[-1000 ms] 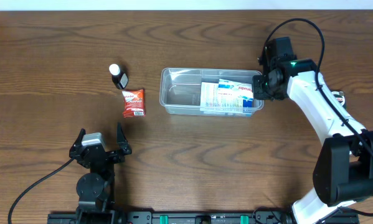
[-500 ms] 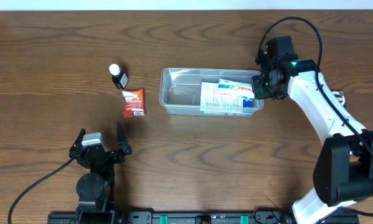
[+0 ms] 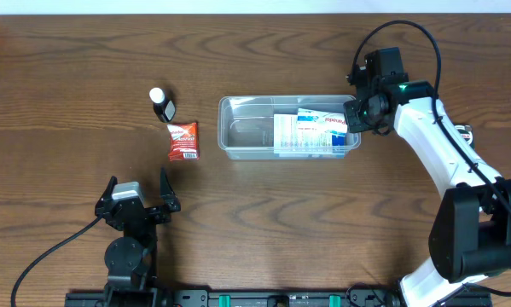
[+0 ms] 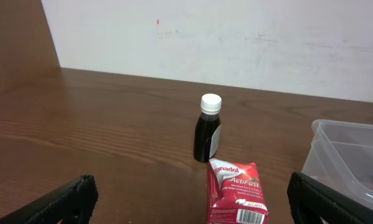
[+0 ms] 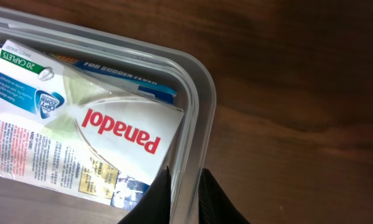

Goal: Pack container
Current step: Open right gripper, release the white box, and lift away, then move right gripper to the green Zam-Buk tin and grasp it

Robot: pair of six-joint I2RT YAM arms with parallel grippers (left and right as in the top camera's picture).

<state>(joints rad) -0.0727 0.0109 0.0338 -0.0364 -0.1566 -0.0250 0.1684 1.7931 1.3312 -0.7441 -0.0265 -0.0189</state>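
while the left gripper point(image 3: 137, 182) sits wide open, the right gripper point(image 5: 185, 182) pinches the container point(image 3: 242, 130) end wall, medicine boxes point(image 3: 310, 132) inside.

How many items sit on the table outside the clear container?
3: a dark white-capped bottle and a red Panadol ActiFast pack beside it, both left of the container, and a small item partly hidden behind the right arm.

Brown wood-grain table point(image 3: 264, 222), plain white wall point(image 4: 236, 37) behind
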